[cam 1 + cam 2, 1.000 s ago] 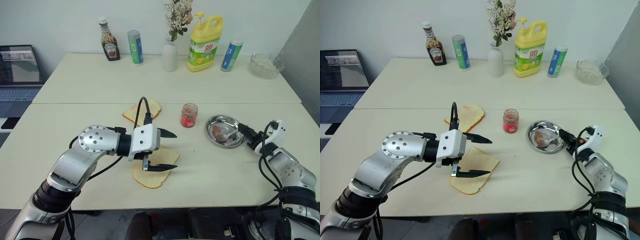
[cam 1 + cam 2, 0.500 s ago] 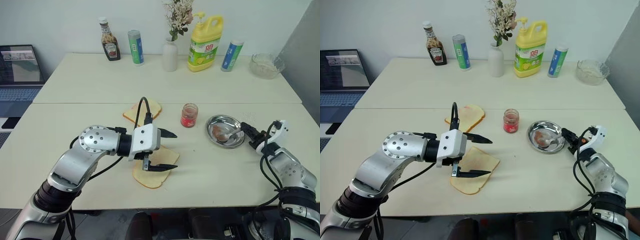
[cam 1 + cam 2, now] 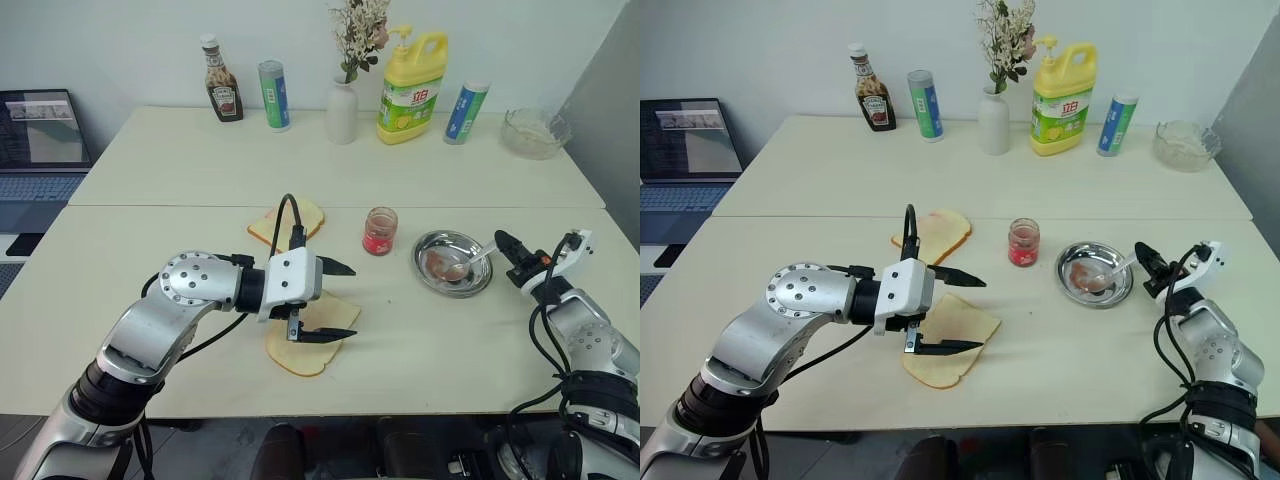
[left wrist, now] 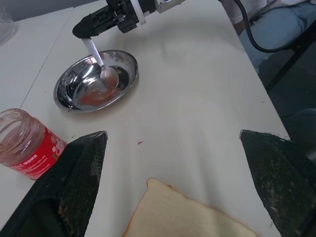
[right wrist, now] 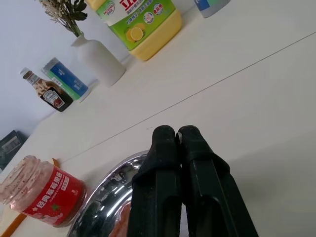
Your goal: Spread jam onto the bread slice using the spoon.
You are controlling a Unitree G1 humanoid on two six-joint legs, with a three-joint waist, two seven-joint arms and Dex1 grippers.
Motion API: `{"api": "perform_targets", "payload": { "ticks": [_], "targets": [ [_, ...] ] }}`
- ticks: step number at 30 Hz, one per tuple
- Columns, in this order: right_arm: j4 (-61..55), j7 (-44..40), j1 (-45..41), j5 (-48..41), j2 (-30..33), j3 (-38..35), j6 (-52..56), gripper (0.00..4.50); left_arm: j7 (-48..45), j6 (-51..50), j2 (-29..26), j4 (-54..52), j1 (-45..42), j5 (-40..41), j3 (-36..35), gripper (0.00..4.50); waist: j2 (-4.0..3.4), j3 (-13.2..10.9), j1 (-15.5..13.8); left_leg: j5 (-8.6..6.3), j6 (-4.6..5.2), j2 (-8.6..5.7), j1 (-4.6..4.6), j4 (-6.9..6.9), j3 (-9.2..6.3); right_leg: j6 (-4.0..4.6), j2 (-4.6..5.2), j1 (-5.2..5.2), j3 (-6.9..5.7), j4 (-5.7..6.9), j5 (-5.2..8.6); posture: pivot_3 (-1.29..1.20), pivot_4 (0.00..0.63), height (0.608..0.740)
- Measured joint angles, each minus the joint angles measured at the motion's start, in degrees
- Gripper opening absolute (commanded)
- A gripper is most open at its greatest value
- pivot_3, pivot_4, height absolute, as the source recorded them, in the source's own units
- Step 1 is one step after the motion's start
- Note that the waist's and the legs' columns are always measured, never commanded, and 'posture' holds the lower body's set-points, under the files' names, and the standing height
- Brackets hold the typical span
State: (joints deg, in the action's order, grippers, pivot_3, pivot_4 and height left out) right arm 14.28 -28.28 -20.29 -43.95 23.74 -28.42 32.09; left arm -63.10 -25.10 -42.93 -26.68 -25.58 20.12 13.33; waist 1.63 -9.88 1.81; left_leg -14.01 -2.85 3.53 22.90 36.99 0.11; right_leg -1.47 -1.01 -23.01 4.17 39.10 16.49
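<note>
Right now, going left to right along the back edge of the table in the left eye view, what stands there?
Brown sauce bottle → blue-green can → white vase of flowers → yellow detergent jug → blue bottle → glass bowl.

At the far edge of the surface [image 3: 180, 160] stand a sauce bottle [image 3: 221, 92], 2 cans [image 3: 272, 95], a vase [image 3: 340, 108], a yellow detergent bottle [image 3: 410, 85] and a glass bowl [image 3: 531, 132]; a laptop [image 3: 38, 140] sits left.
</note>
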Motion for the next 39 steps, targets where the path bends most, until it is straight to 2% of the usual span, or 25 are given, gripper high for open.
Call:
{"api": "perform_targets", "payload": {
  "ticks": [16,20,26,29,33,39],
  "targets": [
    [-13.73,2.34,3.07,-1.77,1.03,0.42,3.18,0.02,4.31,-1.24,0.92,0.59,0.07,-0.09,-0.42,4.50,-0.02,-0.02,-0.01,0.00,0.00,0.00,0.04,-0.01,0.01,-0.01,0.00,-0.06,0.01,0.00,0.00,0.00,0.150,0.740],
    [-17.83,3.92,3.22,-2.43,1.06,0.32,3.66,0.02,8.03,-4.58,1.55,1.51,0.34,0.38,-4.79,4.50,-0.06,-0.05,0.02,0.00,0.00,0.01,0.06,-0.02,-0.01,-0.01,-0.01,-0.11,0.00,0.03,0.01,0.00,0.150,0.740],
    [-25.86,8.43,-0.60,-4.56,2.13,0.79,5.29,0.02,10.69,-7.21,-1.43,1.92,3.38,-0.27,-8.83,4.50,-0.09,-0.07,0.21,0.00,0.00,0.04,0.06,-0.03,0.00,0.00,-0.03,-0.13,0.01,0.03,0.00,0.00,0.150,0.740],
    [-27.54,10.10,-6.96,-4.05,1.96,5.09,5.68,0.02,12.82,-7.22,-1.63,3.52,3.13,-1.97,-9.13,4.50,-0.10,-0.07,0.32,0.00,0.00,0.04,0.04,-0.03,0.01,0.00,-0.03,-0.14,0.03,0.04,0.00,0.00,0.150,0.740],
    [-26.35,10.71,-17.27,1.31,0.40,13.32,3.98,0.02,13.94,-8.54,-0.31,4.51,2.14,-2.13,-8.98,4.50,-0.11,-0.08,0.29,0.00,0.00,0.04,0.08,-0.04,-0.01,0.00,-0.04,-0.17,-0.01,0.04,0.00,0.00,0.150,0.740],
    [-18.33,7.36,-21.68,11.63,-1.48,22.91,-2.41,0.02,15.03,-12.00,1.03,4.57,1.04,-1.93,-8.94,4.50,-0.09,-0.07,-0.22,0.00,0.00,-0.01,0.23,-0.03,-0.01,0.01,0.04,-0.23,-0.06,-0.05,0.00,0.00,0.150,0.740]
  ]
}}
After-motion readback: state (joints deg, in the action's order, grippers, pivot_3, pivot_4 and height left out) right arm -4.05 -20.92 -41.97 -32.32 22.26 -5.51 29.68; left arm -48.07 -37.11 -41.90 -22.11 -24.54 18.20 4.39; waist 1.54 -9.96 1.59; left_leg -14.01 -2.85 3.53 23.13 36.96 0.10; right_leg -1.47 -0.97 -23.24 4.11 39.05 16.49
